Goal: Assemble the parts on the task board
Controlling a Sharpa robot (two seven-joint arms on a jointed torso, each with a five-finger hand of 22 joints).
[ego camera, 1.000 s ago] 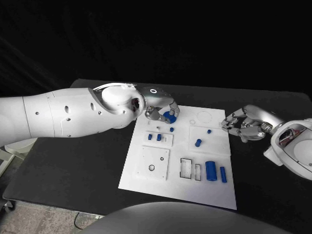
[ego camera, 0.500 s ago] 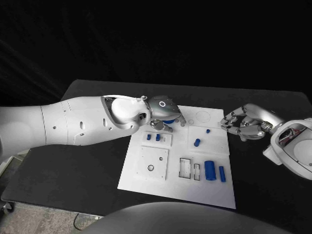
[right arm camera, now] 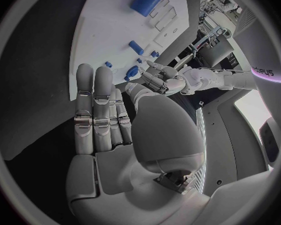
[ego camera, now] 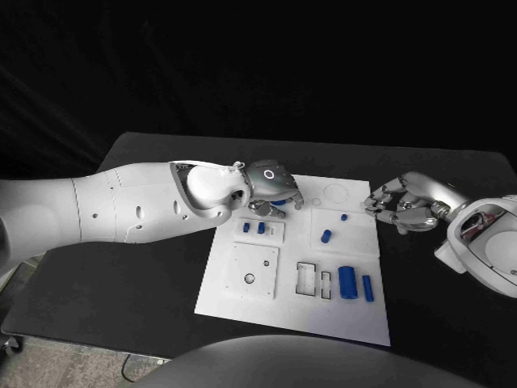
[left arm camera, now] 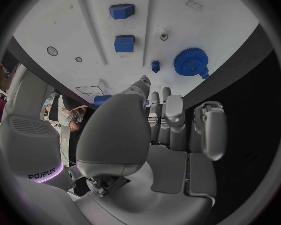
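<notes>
The white task board [ego camera: 241, 283] lies in the middle of the black table. My left hand [ego camera: 268, 191] hovers over its far left corner, fingers bent and holding nothing. A blue gear [left arm camera: 190, 62] lies flat on the board just beyond the fingertips [left arm camera: 159, 97], with a small blue peg [left arm camera: 155, 65] beside it. Two blue square parts [ego camera: 254, 228] stand nearer on the board. My right hand [ego camera: 403, 207] hangs off the board's right edge, holding nothing, and its fingers [right arm camera: 97, 110] lie side by side.
Near the board's front right lie a large blue cylinder [ego camera: 350, 281] and a slimmer blue bar [ego camera: 368, 288], next to two rectangular slots [ego camera: 317, 279]. Small blue parts [ego camera: 327, 236] sit mid-board. Bare black table [ego camera: 119, 275] surrounds the board.
The left hand hovered over the blue gear a second ago; now it has turned and the gear still lies on the board. The right hand has hardly moved.
</notes>
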